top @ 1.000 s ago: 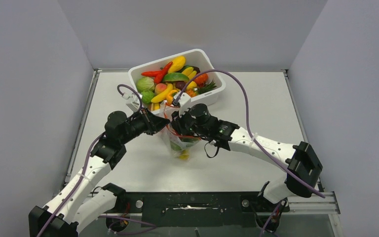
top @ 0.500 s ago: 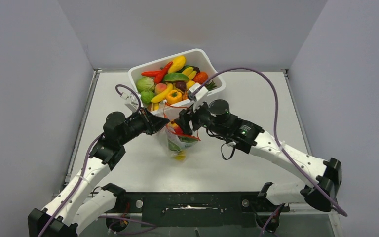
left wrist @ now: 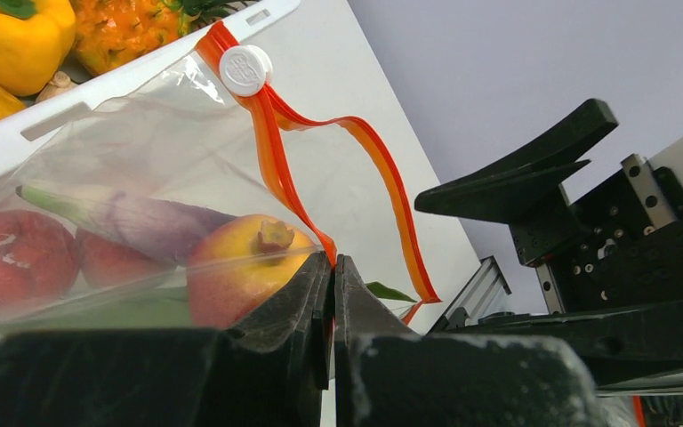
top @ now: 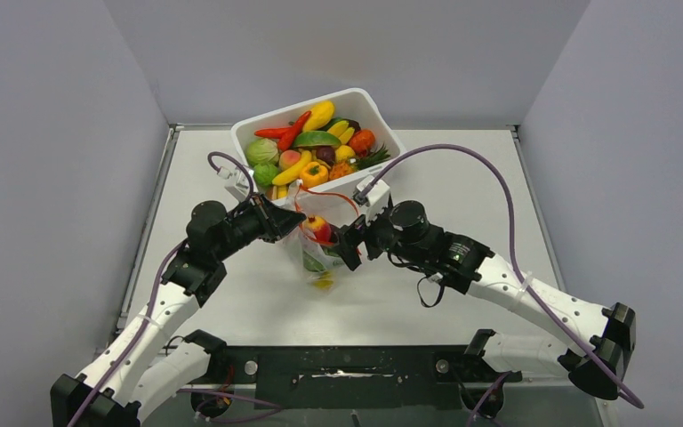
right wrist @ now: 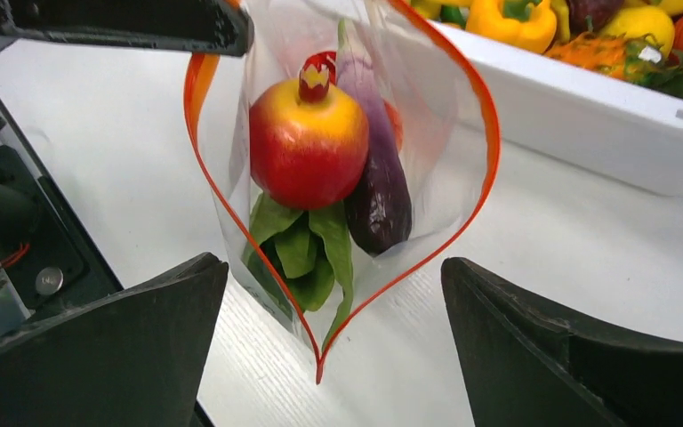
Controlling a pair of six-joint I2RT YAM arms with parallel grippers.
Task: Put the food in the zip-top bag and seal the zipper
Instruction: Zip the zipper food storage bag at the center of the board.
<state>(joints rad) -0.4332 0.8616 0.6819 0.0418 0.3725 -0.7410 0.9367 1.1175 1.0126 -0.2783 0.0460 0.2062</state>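
From above, you see the small clear plastic zip-top bag (top: 322, 258) held up between your two arms, just in front of the white rectangular plastic tub (top: 384, 133) heaped with glossy toy fruits and vegetables (top: 307, 147). Your left gripper (top: 292, 231) pinches the bag's left edge, its arm reaching forward and inward from the base. Your right gripper (top: 349, 247) sits just right of the bag's mouth, its arm stretched high over the pale grey table (top: 480, 196), with a purple cable (top: 462, 153) arcing above it.

Through the left wrist camera, the jaws are clamped together on the thin red-orange zipper strip (left wrist: 382, 169), with no gap between them. A round white slider (left wrist: 245, 69) sits at the strip's far end, against the tub's rim. Behind the plastic lie a peach-and-red toy pomegranate (left wrist: 231, 271) and a purple toy aubergine (left wrist: 142, 222). A black finger of the right gripper stands off to the right, apart from the strip.

Through the right wrist camera, your right gripper's fingers are spread wide on either side of the bag, touching nothing. The zipper gapes in a teardrop shape. Inside, the pomegranate lies on top, the aubergine beside it, and a long green toy leaf (right wrist: 307, 249) beneath. The tub wall stands just behind the bag
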